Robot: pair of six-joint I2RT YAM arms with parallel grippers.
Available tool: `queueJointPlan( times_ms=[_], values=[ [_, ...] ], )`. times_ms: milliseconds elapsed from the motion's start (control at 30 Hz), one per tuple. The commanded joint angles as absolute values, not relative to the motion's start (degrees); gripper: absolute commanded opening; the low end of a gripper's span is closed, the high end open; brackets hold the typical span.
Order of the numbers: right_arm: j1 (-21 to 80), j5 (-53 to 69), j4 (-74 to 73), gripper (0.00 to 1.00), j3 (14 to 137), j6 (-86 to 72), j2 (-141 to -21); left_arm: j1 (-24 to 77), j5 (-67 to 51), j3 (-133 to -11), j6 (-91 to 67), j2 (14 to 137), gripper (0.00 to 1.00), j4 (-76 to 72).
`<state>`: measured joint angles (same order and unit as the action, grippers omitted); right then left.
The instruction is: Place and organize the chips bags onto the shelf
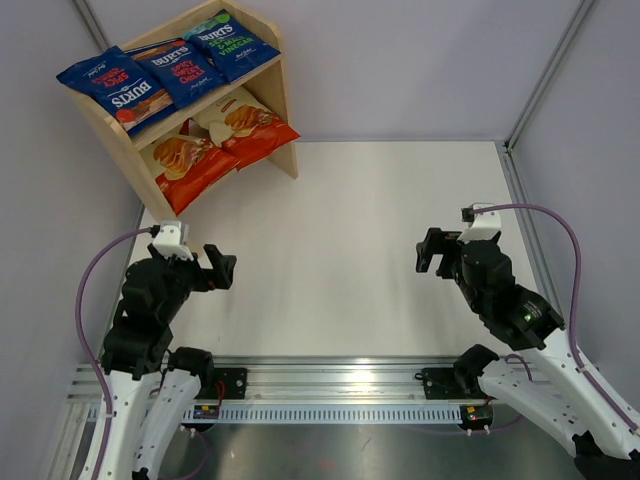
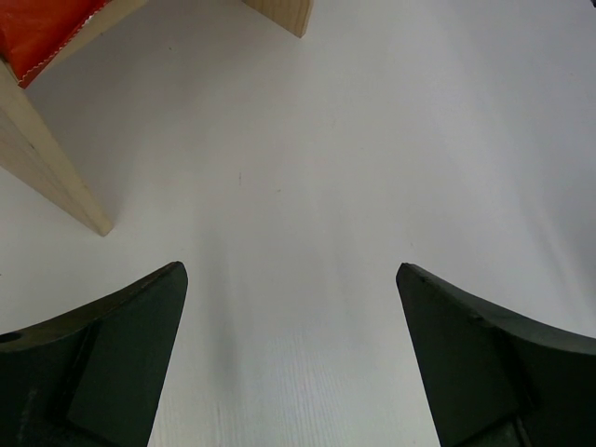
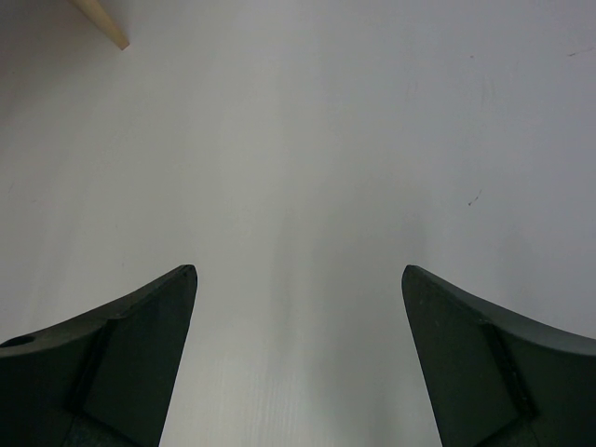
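On the shelf [image 1: 288, 120], three Burts bags [image 1: 180, 70] lie above two Cassava bags [image 1: 250, 130].

A: What colours are the arms?
B: The left arm [image 1: 150, 310] and right arm [image 1: 510, 300] are black above, white near the bases; a purple cable [image 1: 88, 290] loops to each white wrist block [image 1: 170, 236].
A: The fingers [image 2: 112, 363]?
B: Dark, matte, wedge-shaped, tapering to blunt tips.

Bare table [image 1: 360, 250] middle passable, shelf [image 1: 284, 105] blocks far-left corner, chips bags [image 1: 180, 70] fill both tiers
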<state>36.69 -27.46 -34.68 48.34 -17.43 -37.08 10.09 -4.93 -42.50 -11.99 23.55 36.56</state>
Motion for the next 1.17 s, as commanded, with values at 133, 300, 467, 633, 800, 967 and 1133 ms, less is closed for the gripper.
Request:
queueJointPlan(
  times_ms=[133, 300, 467, 633, 800, 967, 1133],
  values=[
    [36.5, -30.9, -33.8, 0.99, 48.4, -18.0, -33.1, 10.5, -4.3, -41.7, -11.0, 21.9, 0.99, 33.8],
    [36.5, -31.6, -34.6, 0.99, 49.1, -17.1, -32.3, 10.5, -4.5, -41.6, -11.0, 21.7, 0.99, 33.6],
    [36.5, -32.3, -36.3, 1.0, 50.0, -17.5, -32.2, 10.5, -4.0, -41.7, -11.0, 21.8, 0.99, 33.6],
    [36.6, -32.6, -37.2, 1.0, 50.3, -17.4, -31.6, 10.5, -3.6, -41.7, -11.0, 21.8, 0.99, 33.5],
    [36.6, -33.0, -37.4, 1.0, 50.4, -17.1, -30.9, 10.5, -3.4, -41.6, -10.9, 21.8, 0.99, 33.6],
    [36.5, -33.1, -38.6, 0.99, 51.1, -17.3, -31.4, 10.5, -3.1, -41.6, -10.8, 21.8, 0.99, 33.5],
    [36.6, -33.0, -38.1, 0.99, 50.5, -17.4, -31.4, 10.5, -3.1, -41.2, -10.3, 21.7, 0.99, 33.0]
  ],
)
